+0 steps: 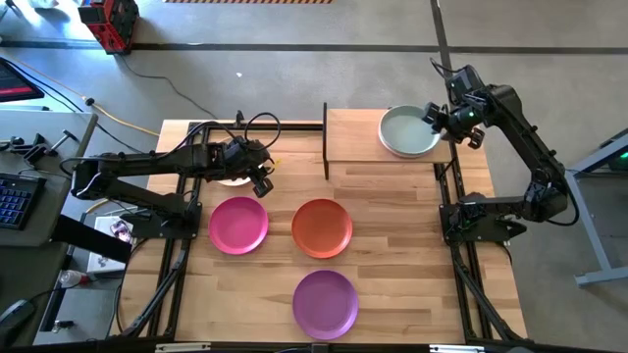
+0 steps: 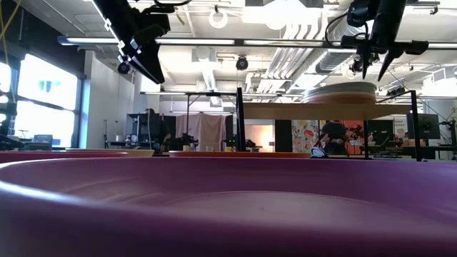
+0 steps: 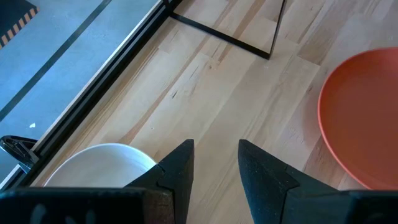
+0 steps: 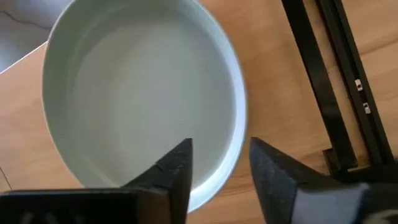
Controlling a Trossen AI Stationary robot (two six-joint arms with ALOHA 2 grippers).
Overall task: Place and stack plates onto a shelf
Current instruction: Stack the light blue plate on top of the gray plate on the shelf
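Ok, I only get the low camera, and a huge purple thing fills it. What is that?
Observer: It's a purple plate lying flat on the table, right up against that camera.
Operator: And the one up on the shelf, what colour is it inside?
Observer: The top plate on the shelf is pale grey-green inside.
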